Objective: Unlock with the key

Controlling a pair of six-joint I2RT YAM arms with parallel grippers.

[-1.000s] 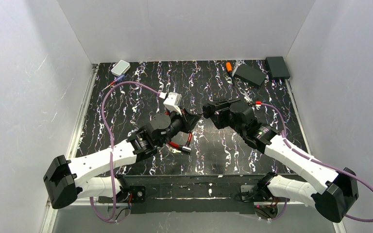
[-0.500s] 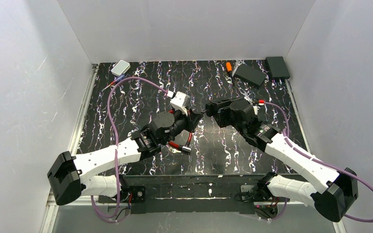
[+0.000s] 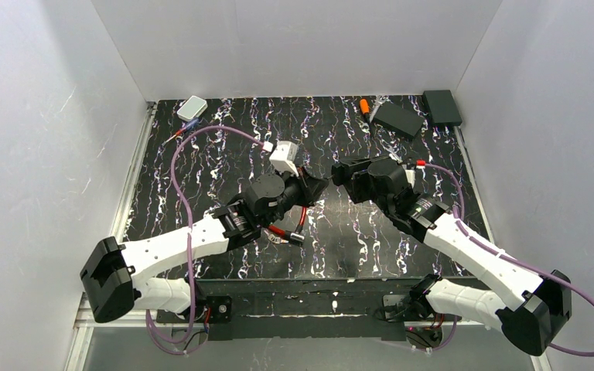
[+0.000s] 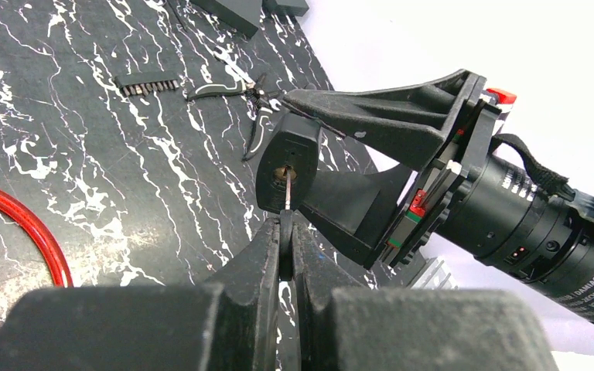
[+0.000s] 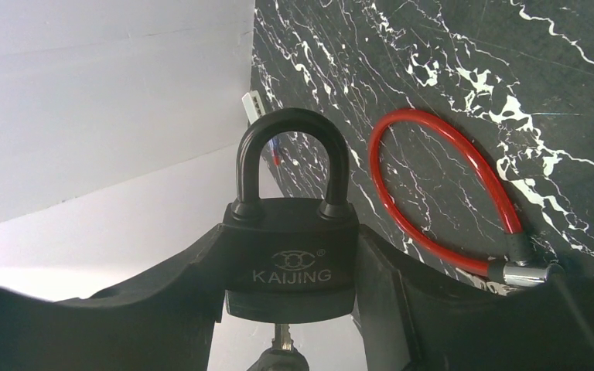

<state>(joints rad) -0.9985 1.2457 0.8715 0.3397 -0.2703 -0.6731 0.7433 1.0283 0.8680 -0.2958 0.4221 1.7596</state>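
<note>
Meeting over the middle of the black marbled table (image 3: 201,166), the two arms are nose to nose. The right gripper (image 5: 290,272) has the black KAIJING padlock (image 5: 291,239) clamped by its flanks, one finger pressed to each side of the body, and it is carrying the lock up off the table. The shackle (image 5: 290,147) looks seated, both legs down in the body. The keyhole face is turned straight at the left arm. The left gripper (image 4: 285,236) has its fingers pinched nearly together on the head of the key (image 4: 287,187). The thin silver blade runs up from them into the keyhole on the padlock's underside, though how deep it sits cannot be told. From the right wrist view, the key peeks out just below the lock body, in line with the keyway.

Down on the table, near the left wrist, lies a red cable lock (image 3: 290,226) with a silver end, well clear of both grippers. Along the far edge sit an orange-handled screwdriver (image 3: 364,107), two black boxes (image 3: 399,119) and, off to the left, a small white case (image 3: 192,107).
</note>
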